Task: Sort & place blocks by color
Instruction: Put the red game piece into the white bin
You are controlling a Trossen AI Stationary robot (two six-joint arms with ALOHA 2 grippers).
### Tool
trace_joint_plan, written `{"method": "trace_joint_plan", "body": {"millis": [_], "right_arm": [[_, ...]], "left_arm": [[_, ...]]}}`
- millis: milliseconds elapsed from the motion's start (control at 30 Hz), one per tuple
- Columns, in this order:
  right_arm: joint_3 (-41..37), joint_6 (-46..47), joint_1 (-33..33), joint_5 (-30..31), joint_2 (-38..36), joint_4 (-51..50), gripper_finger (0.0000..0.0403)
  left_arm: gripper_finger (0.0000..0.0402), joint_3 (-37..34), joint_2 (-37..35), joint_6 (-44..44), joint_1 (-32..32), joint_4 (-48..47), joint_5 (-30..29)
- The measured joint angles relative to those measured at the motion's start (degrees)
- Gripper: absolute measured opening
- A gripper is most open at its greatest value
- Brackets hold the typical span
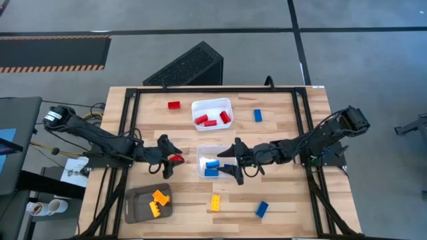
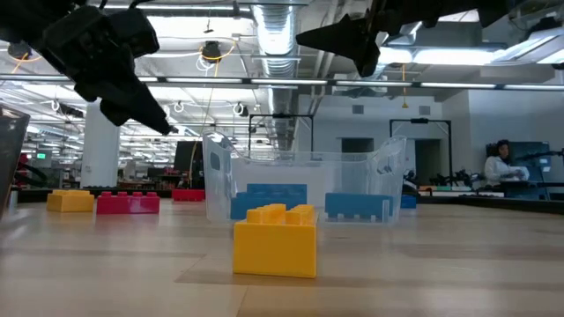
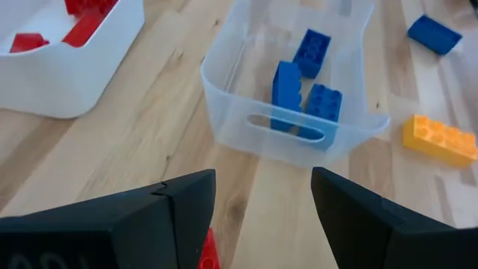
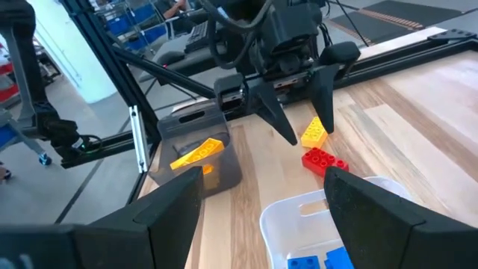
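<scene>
My left gripper [image 1: 169, 158] [image 3: 263, 179] is open and hovers off the table over a red block [image 1: 176, 159] [image 4: 323, 161], with a yellow block [image 4: 314, 133] just beyond it. My right gripper [image 1: 228, 162] [image 4: 265, 179] is open and empty, raised above the clear tray [image 1: 200, 155] [image 3: 299, 142], which holds three blue blocks [image 3: 287, 86]. Red blocks [image 1: 212, 119] lie in the white tray [image 1: 212, 102]. Yellow blocks [image 1: 157, 202] lie in the grey tray [image 1: 133, 207]. Loose on the wood are a red block [image 1: 174, 105], two blue blocks [image 1: 257, 115] [image 1: 261, 209] and a yellow block [image 1: 215, 202] [image 2: 275, 238].
A black frame [image 1: 213, 89] runs around the wooden table top. The three trays sit in the middle and near left of the table. Bare wood shows between the clear tray and the table's right rail. A person [image 2: 502, 167] is far back in the room.
</scene>
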Motion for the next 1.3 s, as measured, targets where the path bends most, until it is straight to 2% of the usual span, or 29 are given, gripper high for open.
{"method": "trace_joint_plan", "body": {"millis": [233, 367, 733, 1100, 1300], "right_arm": [[0.0, 1.09, -0.02, -0.02, 0.0, 0.04, 0.0302], [0.0, 1.09, 0.1, -0.02, 0.0, 0.07, 0.0302], [0.0, 1.95, 0.09, -0.04, 0.0, -1.56, 0.0302], [0.0, 1.99, 0.09, -0.04, 0.0, -1.57, 0.0302], [0.0, 2.03, 0.09, -0.04, 0.0, -1.57, 0.0302]], "left_arm": [[0.0208, 0.0, 0.03, -7.3, 1.52, -6.25, -0.78], [0.0219, 0.0, 1.36, -8.03, 2.46, -7.16, -0.78], [0.0263, 0.0, 10.21, -10.5, 3.65, -5.58, 1.59], [0.0265, 0.02, 17.86, -14.83, 3.65, -4.98, 0.96], [0.0265, 0.28, 21.41, -17.03, 3.48, -4.27, -3.33]]}}
